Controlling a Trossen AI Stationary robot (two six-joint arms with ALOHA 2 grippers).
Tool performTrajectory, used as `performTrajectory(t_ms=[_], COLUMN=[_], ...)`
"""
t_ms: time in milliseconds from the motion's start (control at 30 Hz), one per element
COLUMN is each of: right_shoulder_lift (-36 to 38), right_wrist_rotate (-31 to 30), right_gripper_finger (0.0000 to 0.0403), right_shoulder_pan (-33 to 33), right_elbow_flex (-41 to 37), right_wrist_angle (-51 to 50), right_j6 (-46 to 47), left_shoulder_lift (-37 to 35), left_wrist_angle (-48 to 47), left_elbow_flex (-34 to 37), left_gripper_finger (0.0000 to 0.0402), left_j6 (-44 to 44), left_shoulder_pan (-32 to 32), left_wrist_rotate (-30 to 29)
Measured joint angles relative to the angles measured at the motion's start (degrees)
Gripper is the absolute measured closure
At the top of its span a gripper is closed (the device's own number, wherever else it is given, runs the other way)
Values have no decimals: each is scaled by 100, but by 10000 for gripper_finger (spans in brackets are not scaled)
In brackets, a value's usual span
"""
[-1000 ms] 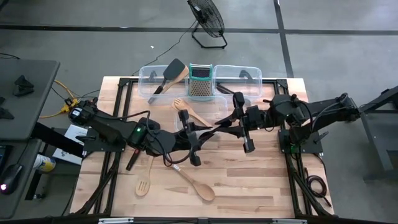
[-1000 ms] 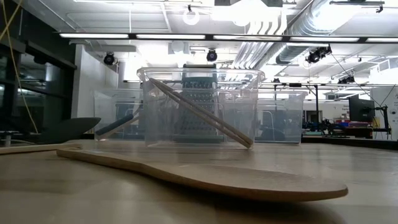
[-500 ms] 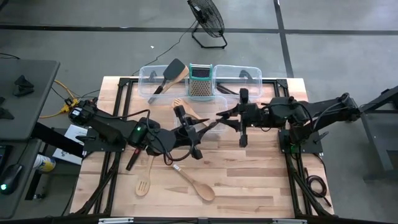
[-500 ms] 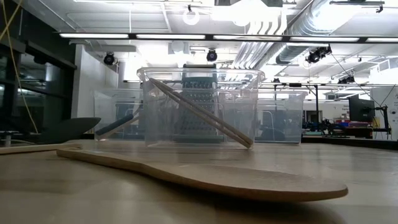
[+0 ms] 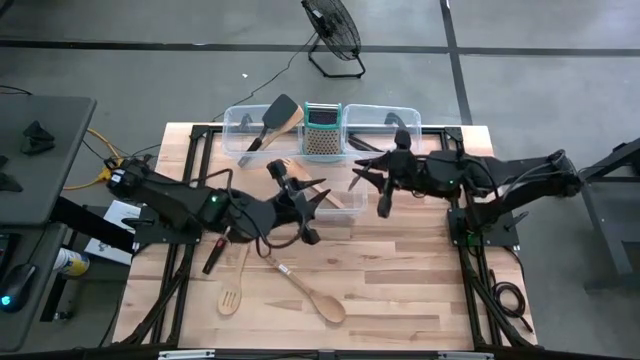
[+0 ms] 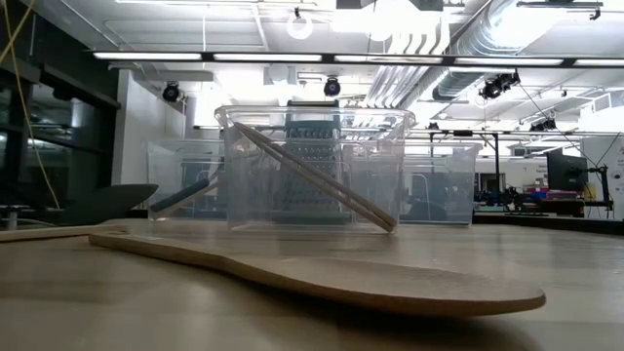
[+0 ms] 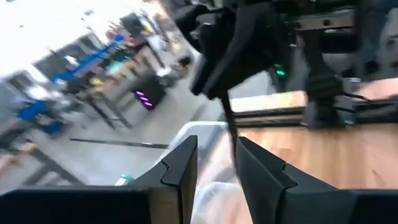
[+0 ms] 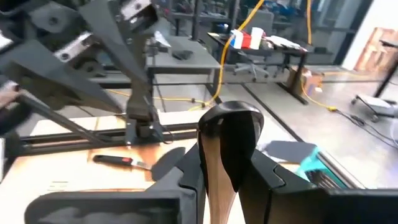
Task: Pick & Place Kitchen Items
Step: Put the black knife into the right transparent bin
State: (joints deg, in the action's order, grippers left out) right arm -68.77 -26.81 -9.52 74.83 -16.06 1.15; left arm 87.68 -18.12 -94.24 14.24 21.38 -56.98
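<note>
Right claw [image 8: 227, 165] looks pressed onto a thin knife-like tool with a black handle and a shiny grey blade. It's held over the back half of the table [image 5: 420, 290], just in front of the long bin [image 5: 385, 118] at the far edge.

My guess is the thing is light and stiff, and it will want to swivel if it's only nipped at one spot. I'd hold it on the handle close to the blade, so the long end doesn't swing.

Left claw [image 5: 305, 200] sits mid-table with its fingers a little apart. I can't see anything between them.

Stuff around:
- The small bin [image 5: 335, 208] sits between the two claws.
- A wooden fork [image 5: 296, 170] lies just behind the left claw.
- A grater [image 5: 322, 130] stands right next to the long bin, so a drop there has to miss it.
- A black turner [image 5: 275, 115] already leans in the bin left of the grater.

Loose on the near side are a wooden spoon [image 5: 322, 302], a slotted spatula [image 5: 232, 292] and a black-handled tool [image 5: 214, 256]. They're well apart from the claws.

The two claws are close together, so bumping arms is the main worry.
</note>
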Motion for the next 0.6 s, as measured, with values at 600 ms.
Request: performTrajectory(t_ms=[600], right_shoulder_lift=[0], right_wrist_rotate=[-934], right_gripper_finger=[347], right_shoulder_pan=[1809], right_elbow_flex=[0], right_wrist_angle=[-579], right_j6=[1134], left_shoulder_lift=[-465], left_wrist_angle=[-2146], left_elbow_flex=[4], left_gripper_finger=[334], left_j6=[-770], left_shoulder_pan=[-2327], left_wrist_rotate=[3984])
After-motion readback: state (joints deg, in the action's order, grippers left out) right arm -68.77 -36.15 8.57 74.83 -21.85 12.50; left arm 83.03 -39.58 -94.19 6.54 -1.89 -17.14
